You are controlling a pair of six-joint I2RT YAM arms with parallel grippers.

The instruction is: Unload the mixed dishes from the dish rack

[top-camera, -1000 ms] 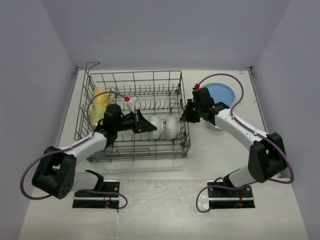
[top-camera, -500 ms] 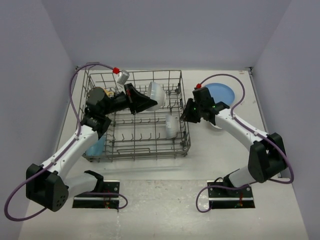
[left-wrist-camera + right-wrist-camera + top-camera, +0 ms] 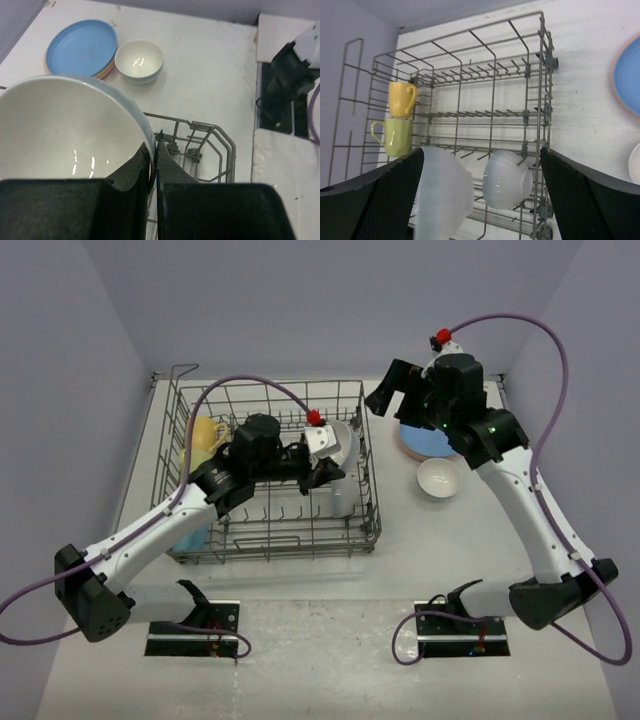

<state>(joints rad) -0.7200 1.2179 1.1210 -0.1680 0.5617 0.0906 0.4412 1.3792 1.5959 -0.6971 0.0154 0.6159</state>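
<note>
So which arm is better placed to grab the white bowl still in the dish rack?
Right. The right gripper hangs open and empty with the racked bowl in its view; the left gripper is shut on the lifted bowl.

Pale lavender walls (image 3: 300, 300) enclose a speckled white tabletop (image 3: 330, 660).

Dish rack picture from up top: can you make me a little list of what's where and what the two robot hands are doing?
left gripper: shut on the rim of the held bowl, over the dish rack
right gripper: open, holding nothing, up in the air
in the dish rack: racked bowl, yellow mug, greenish mug
on the table: plate stack, blue on top; table bowl next to it
</note>
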